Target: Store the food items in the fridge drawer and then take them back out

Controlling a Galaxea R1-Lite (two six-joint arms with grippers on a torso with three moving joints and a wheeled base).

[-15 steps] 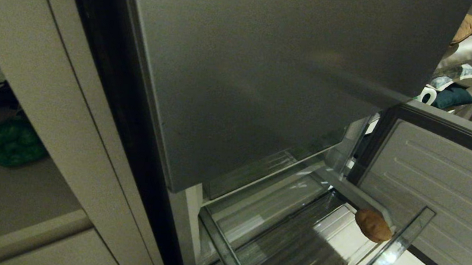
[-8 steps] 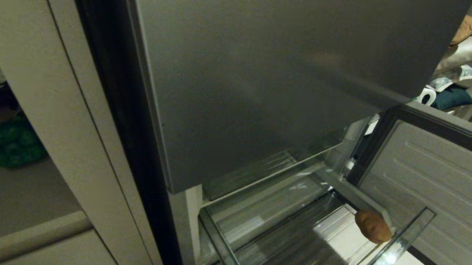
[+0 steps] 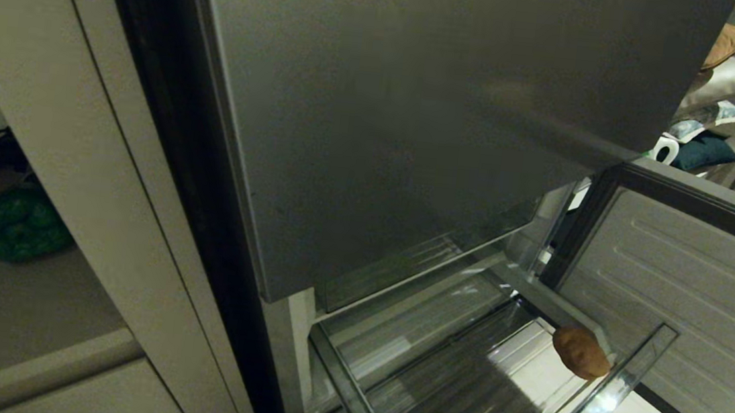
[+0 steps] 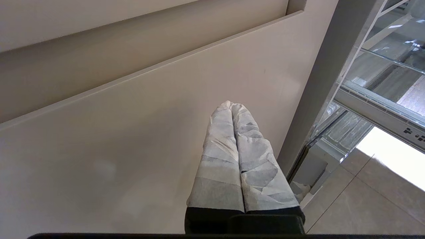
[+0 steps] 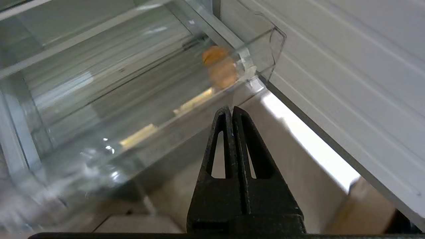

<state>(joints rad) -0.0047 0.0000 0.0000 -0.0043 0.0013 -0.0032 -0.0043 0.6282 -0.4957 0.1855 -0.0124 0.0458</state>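
Now, head view – potato: the one food item [image 3: 581, 352] lies in the far right corner of the fridge drawer [image 3: 612, 395], against its right wall, exactly where it lay a second ago
head view – drawer: pulled out below the closed grey upper door [image 3: 416, 117], with the lower door [image 3: 683, 291] swung open to the right; nothing in this view has shifted over the last second
head view – arms: neither shows here
left wrist view – left gripper [image 4: 231, 105]: parked to the left of the fridge, in front of a beige cabinet panel [image 4: 116, 142]; its cloth-wrapped fingers [image 4: 219, 146] are pressed together on nothing
right wrist view – right gripper [image 5: 229, 109]: just outside the drawer's clear front lip [image 5: 159, 129], aimed toward the corner where the potato [image 5: 220, 68] shows through the plastic; black fingers [image 5: 247, 146] closed and empty
right wrist view – blur: the drawer's near left part is smeared, which suggests this arm is on the move
meaning for the task: the potato looks already stored, so the taking-out half is probably beginning
next need: the right fingers must spread and clear the lip before they can reach the potato
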